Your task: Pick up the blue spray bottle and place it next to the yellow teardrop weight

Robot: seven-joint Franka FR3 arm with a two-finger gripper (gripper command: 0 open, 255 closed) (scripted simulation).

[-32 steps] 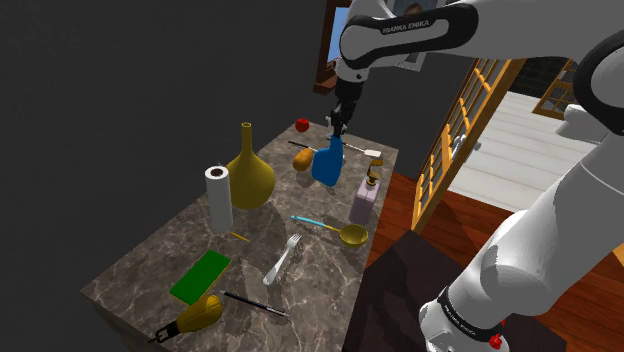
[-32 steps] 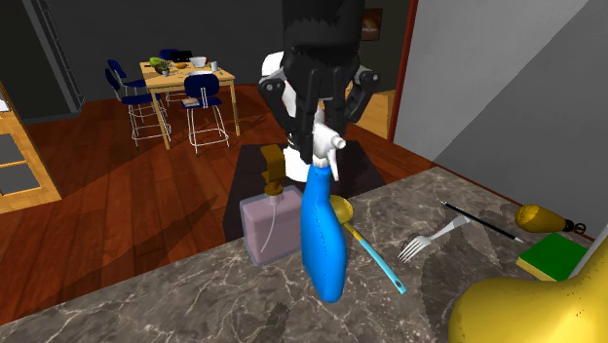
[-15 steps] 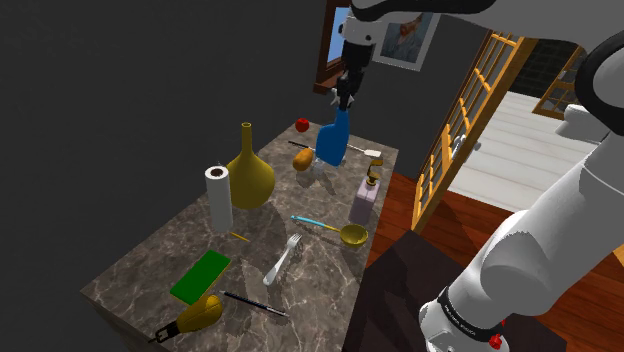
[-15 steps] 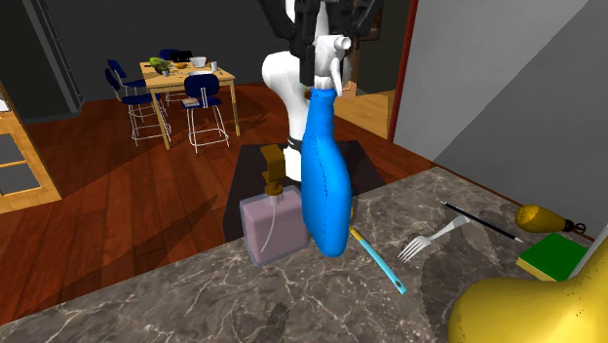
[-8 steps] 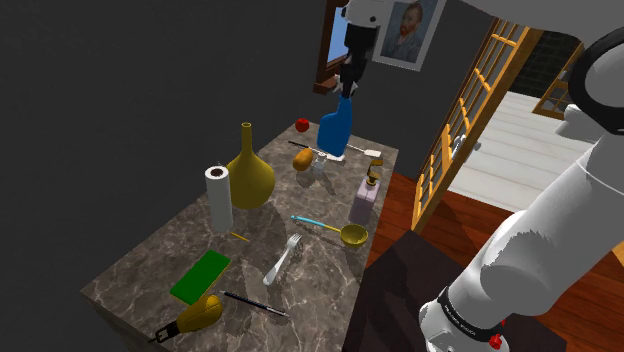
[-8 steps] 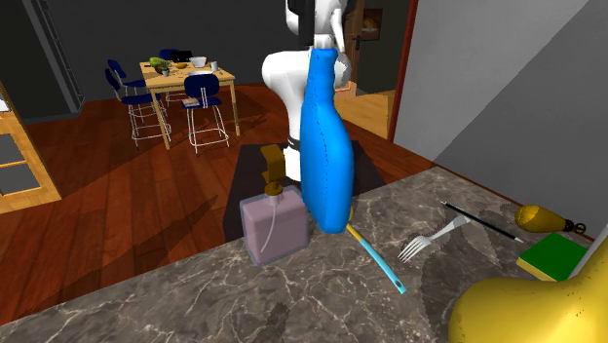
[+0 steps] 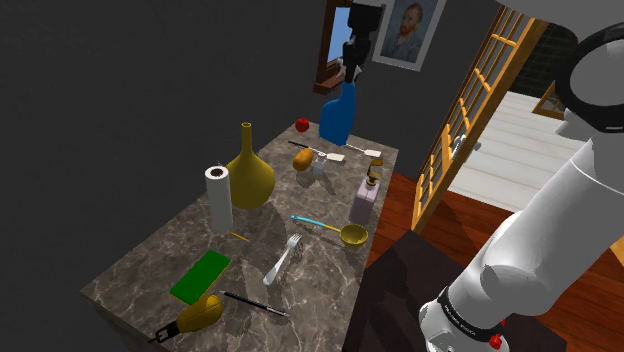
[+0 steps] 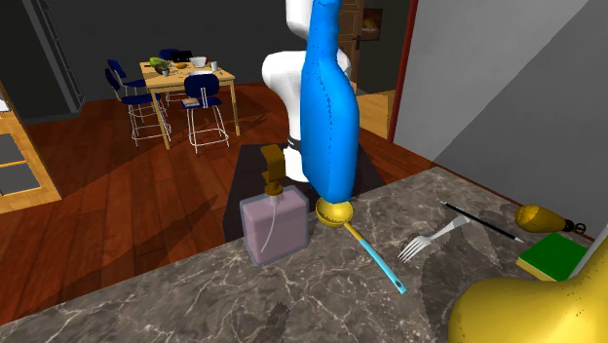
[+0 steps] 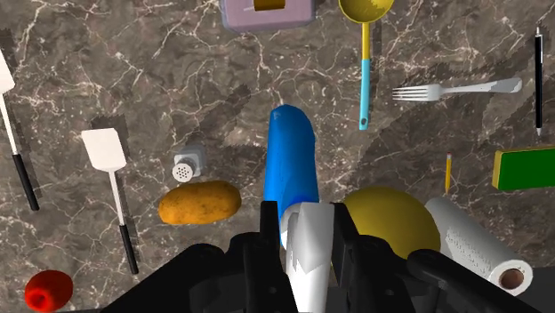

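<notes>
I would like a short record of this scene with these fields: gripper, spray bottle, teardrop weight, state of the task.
gripper: shut on the white head of the blue spray bottle
bottle: roughly upright, hanging clear above the marble table
yellow teardrop weight: lying at the table's opposite end from the bottle, beside the green sponge
task state: bottle lifted, not yet placed
</notes>
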